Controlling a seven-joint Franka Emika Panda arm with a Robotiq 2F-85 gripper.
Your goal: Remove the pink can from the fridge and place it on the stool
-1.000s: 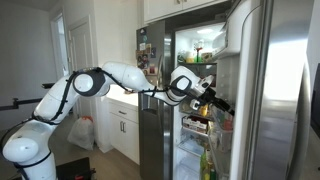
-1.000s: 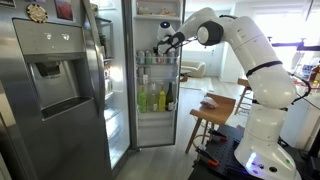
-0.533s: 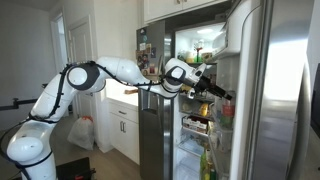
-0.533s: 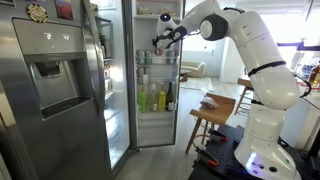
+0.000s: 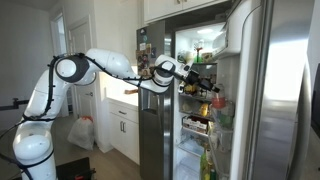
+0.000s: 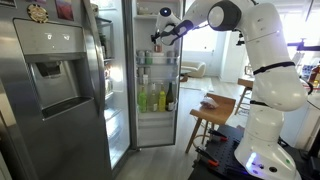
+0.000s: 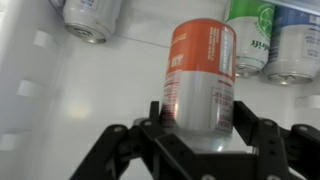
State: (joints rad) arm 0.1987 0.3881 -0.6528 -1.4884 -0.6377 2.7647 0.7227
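Wrist view: orange-pink can [image 7: 200, 80], white lettering, between fingers of end effector [image 7: 197, 118].

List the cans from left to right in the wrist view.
silver can → orange-pink can → green can → blue can

Home kitchen: steel fridge [image 6: 60, 85], white cabinets [image 5: 123, 128], stool [image 6: 212, 112].
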